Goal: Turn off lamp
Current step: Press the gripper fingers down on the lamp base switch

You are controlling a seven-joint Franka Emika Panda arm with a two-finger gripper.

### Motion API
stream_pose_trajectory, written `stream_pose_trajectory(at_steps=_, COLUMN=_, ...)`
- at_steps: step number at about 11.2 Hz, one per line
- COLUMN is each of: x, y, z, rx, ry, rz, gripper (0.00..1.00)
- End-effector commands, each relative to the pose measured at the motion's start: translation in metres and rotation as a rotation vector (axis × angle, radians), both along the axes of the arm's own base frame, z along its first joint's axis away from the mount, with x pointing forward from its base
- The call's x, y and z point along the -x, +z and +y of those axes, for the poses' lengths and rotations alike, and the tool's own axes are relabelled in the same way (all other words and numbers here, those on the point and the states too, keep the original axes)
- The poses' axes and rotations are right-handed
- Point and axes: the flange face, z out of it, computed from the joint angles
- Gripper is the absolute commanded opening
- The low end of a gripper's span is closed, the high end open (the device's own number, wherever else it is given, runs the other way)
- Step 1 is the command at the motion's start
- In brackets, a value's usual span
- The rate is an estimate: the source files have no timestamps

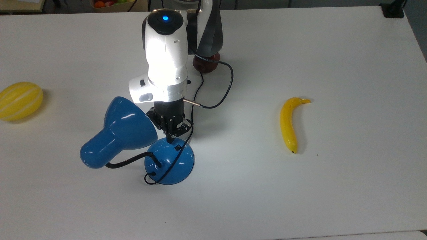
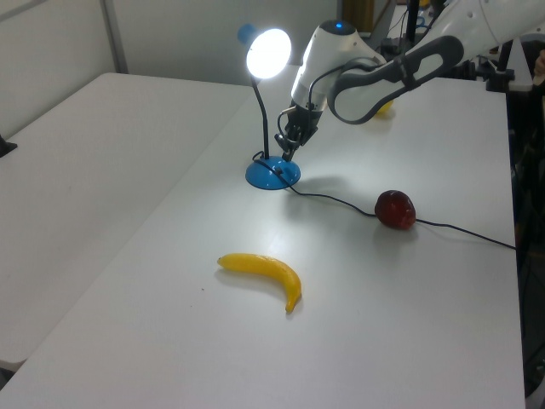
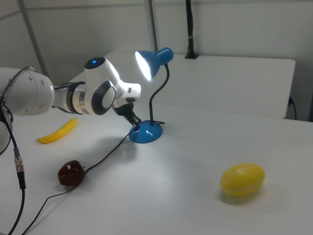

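The lamp [image 1: 133, 140] stands on the white table [image 1: 333, 183] and is lit: its bulb glows in the left view and in the right view. Taking its round blue base [image 1: 170, 161] as the landmark, the small black switch [image 1: 177, 147] sits on the dome near the rim that faces the arm, just where the black cord [image 1: 193, 106] crosses onto the base. The gripper [image 1: 170, 140] hangs directly over that same rim of the base, its two fingers drawn together into a single point that aims downward. In the top view the tip lies just short of the switch, a little toward the top view's upper left of it; whether it touches the dome cannot be told. The coming move therefore seems to turn on a short advance along the dome toward the switch and a press down. The blue shade [image 1: 126, 125] lies close beside the gripper, on the top view's left of the base, so a sideways drift that way might nudge it. The banana [image 1: 288, 125] lies well apart from the base.
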Motion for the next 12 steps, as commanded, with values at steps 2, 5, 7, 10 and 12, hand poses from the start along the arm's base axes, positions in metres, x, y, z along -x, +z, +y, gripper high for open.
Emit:
stream_pose_trajectory(at_steps=2, x=-0.008, y=-0.009, z=0.009, rx=0.008, ry=-0.005, rz=-0.013, gripper=0.00)
stream_pose_trajectory(at_steps=5, x=-0.008, y=-0.010, z=0.017, rx=0.010, ry=0.006, rz=-0.011, gripper=0.00)
stream_pose_trajectory(at_steps=7, x=-0.008, y=-0.009, z=0.021, rx=0.010, ry=0.012, rz=-0.013, gripper=0.00)
stream_pose_trajectory(at_steps=10, x=-0.007, y=-0.012, z=0.026, rx=0.010, ry=0.019, rz=-0.008, gripper=0.00)
stream_pose_trajectory(at_steps=12, x=-0.007, y=-0.026, z=0.027, rx=0.013, ry=0.021, rz=0.010, gripper=0.00)
